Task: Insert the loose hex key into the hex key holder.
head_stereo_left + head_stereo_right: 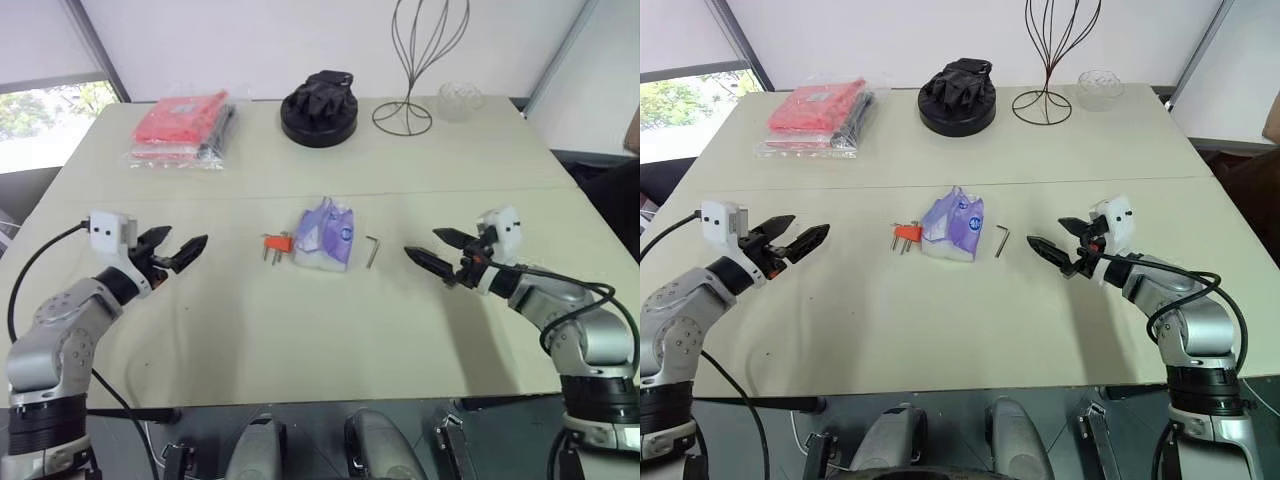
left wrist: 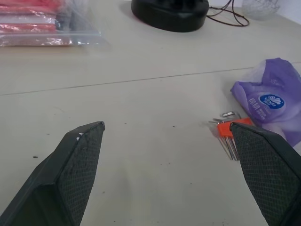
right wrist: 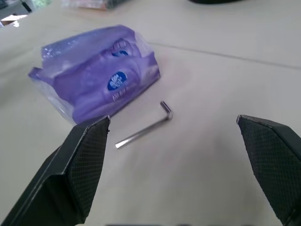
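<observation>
The loose hex key [image 1: 372, 251], a thin L-shaped metal rod, lies flat on the table just right of a purple packet; the right wrist view has the hex key [image 3: 146, 126] between that gripper's fingers and further off. The hex key holder [image 1: 277, 244], a small orange block with metal prongs, lies left of the packet; in the left wrist view the holder [image 2: 231, 128] sits close to one finger. My left gripper [image 1: 177, 249] hovers open at the table's left, pointing toward the holder. My right gripper [image 1: 436, 250] hovers open at the right, pointing toward the key. Both are empty.
A purple tissue packet [image 1: 327, 234] lies between key and holder. At the back stand a red plastic-wrapped packet [image 1: 182, 128], a black round base holding a dark object [image 1: 319, 110], a wire stand [image 1: 415, 60] and a small glass bowl [image 1: 458, 100]. The table's front edge [image 1: 300, 403] is near.
</observation>
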Tool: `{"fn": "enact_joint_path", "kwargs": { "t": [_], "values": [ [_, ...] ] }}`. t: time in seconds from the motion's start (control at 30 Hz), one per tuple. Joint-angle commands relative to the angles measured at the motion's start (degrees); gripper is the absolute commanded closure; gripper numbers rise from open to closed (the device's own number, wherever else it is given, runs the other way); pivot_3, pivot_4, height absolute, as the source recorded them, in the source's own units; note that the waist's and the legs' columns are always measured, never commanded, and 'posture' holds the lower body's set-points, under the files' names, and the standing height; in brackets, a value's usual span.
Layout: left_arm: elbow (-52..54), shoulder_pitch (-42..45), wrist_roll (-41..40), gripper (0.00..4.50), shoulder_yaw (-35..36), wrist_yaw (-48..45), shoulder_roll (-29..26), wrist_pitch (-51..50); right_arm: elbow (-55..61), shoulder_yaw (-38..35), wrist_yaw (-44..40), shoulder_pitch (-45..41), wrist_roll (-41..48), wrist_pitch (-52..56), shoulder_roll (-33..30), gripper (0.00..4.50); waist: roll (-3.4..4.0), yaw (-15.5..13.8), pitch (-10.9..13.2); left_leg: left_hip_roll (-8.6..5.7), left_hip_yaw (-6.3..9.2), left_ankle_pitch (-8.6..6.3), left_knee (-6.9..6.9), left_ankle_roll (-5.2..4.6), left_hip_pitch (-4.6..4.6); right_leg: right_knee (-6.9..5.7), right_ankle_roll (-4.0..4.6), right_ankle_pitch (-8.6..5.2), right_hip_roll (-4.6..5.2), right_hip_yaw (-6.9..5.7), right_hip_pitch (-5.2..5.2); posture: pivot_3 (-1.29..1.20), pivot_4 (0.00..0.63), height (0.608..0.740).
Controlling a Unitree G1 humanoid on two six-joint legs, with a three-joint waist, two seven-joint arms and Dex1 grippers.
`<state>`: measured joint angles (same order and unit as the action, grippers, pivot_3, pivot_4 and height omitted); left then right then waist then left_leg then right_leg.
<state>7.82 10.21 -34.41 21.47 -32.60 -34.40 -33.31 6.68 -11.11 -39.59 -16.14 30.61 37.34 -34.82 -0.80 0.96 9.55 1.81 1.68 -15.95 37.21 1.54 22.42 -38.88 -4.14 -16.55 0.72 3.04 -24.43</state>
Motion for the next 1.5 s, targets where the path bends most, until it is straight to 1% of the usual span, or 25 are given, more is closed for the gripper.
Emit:
{"fn": "enact_joint_path", "kwargs": {
  "t": [0.03,0.27,0.53,0.6,0.7,0.8,0.9,0.97,1.07,1.13,1.2,1.3,1.4,1.5],
  "values": [
    [0.67,0.6,-0.86,0.06,1.19,-1.41,-0.7,0.96,1.8,-0.86,1.29,-0.79,-0.42,-0.28,-0.37,0.0,0.0,0.04,0.0,0.0,0.0,0.0,0.0,0.0,0.0,0.0,0.0,0.0,0.0,0.0,0.0,0.0,0.15,0.74],
    [0.52,1.09,-0.42,0.06,0.79,-2.76,-0.88,1.29,0.16,0.65,4.28,-1.26,-6.7,-6.45,-0.18,0.0,0.0,0.05,0.0,-0.01,-0.01,0.0,0.0,0.0,0.0,0.01,0.0,0.0,-0.01,0.0,0.0,0.0,0.15,0.74],
    [0.07,1.28,0.41,0.06,0.19,-3.42,-1.12,1.72,-0.35,-2.0,6.25,-3.16,-3.77,-2.37,0.9,0.0,0.0,0.06,0.0,0.0,-0.01,0.0,0.0,0.0,0.0,0.01,0.01,0.0,-0.02,0.0,0.0,0.0,0.15,0.74],
    [-0.18,1.59,0.59,0.06,0.0,-3.57,-1.06,2.0,0.68,-2.19,4.89,-3.06,-2.13,-1.3,0.57,0.0,0.0,0.0,0.0,0.0,-0.01,0.0,0.0,0.0,0.0,0.01,0.01,0.0,-0.01,0.0,0.0,0.0,0.15,0.74],
    [-0.41,1.76,0.96,0.06,-0.32,-3.79,-0.94,2.34,1.44,-2.66,3.44,-2.29,-1.87,-5.35,1.46,0.0,0.0,-0.01,0.0,0.0,-0.02,0.0,0.0,0.0,0.0,0.01,0.0,0.0,-0.01,0.0,0.0,0.0,0.15,0.74],
    [-0.29,1.83,1.62,0.06,-0.59,-3.65,-0.91,2.85,1.73,-3.37,3.8,-2.02,-0.44,-4.32,2.18,0.0,0.0,0.14,0.0,0.0,-0.02,0.0,0.0,0.0,0.0,0.01,0.0,0.0,-0.01,0.0,0.0,0.0,0.15,0.74],
    [-0.44,2.2,1.95,0.06,-0.58,-3.54,-0.57,3.1,1.44,-2.2,5.68,-2.7,-1.72,-2.79,1.87,0.0,0.0,0.06,0.0,0.0,-0.01,0.0,0.0,0.0,0.0,0.01,0.0,0.0,-0.02,0.0,0.0,0.0,0.15,0.74],
    [-0.6,2.23,1.99,0.06,-0.63,-3.76,-0.58,3.09,1.67,-1.22,4.84,-2.77,-2.02,-2.11,0.75,0.0,0.0,0.03,0.0,0.0,-0.01,0.0,0.0,0.0,0.0,0.01,0.0,0.0,-0.01,0.0,0.0,0.0,0.15,0.74],
    [-0.79,2.32,2.02,0.06,-1.01,-4.83,-1.13,2.83,1.53,0.68,4.38,-2.15,-6.13,-5.74,-1.08,0.0,0.0,0.03,0.0,0.0,-0.02,0.0,0.0,0.0,0.0,0.02,0.0,0.0,-0.01,0.0,0.0,0.0,0.15,0.74],
    [-1.38,2.97,2.65,0.06,-2.1,-7.03,-2.29,3.36,3.01,2.99,1.4,-1.47,-7.5,-7.25,-3.12,0.0,0.0,0.02,0.0,-0.01,-0.01,0.0,0.0,0.0,0.0,0.01,0.0,0.0,-0.01,0.0,0.0,0.0,0.15,0.74],
    [-1.6,3.79,3.33,0.06,-4.52,-11.71,-4.91,4.06,5.18,7.19,-1.94,-1.42,-10.13,-9.52,-5.29,0.0,0.0,0.08,0.0,-0.02,-0.02,0.0,0.0,0.0,0.0,0.02,0.01,0.0,-0.02,0.0,0.0,0.0,0.15,0.74],
    [-1.98,5.38,4.72,0.06,-8.59,-19.27,-9.6,5.51,7.17,14.74,-6.04,-2.73,-14.85,-13.34,-6.86,0.0,0.0,0.27,0.0,-0.01,-0.02,0.0,-0.01,0.0,-0.01,0.05,0.01,0.0,-0.07,-0.01,0.0,0.0,0.15,0.74],
    [-4.08,7.92,6.17,0.06,-11.39,-24.13,-12.64,7.16,6.48,20.18,-7.46,-4.92,-18.49,-17.34,-5.08,0.0,0.0,0.33,0.0,0.0,-0.03,0.0,-0.03,0.0,-0.02,0.1,0.02,-0.01,-0.1,-0.01,0.0,0.0,0.15,0.74],
    [-6.06,10.66,8.12,0.06,-13.97,-27.99,-14.46,9.17,3.11,25.05,-7.18,-8.27,-22.06,-20.74,-0.8,0.0,0.0,0.31,0.01,0.0,-0.06,0.0,-0.01,0.0,-0.01,0.11,0.02,-0.01,-0.1,-0.01,0.0,0.0,0.15,0.74]
  ]
}}
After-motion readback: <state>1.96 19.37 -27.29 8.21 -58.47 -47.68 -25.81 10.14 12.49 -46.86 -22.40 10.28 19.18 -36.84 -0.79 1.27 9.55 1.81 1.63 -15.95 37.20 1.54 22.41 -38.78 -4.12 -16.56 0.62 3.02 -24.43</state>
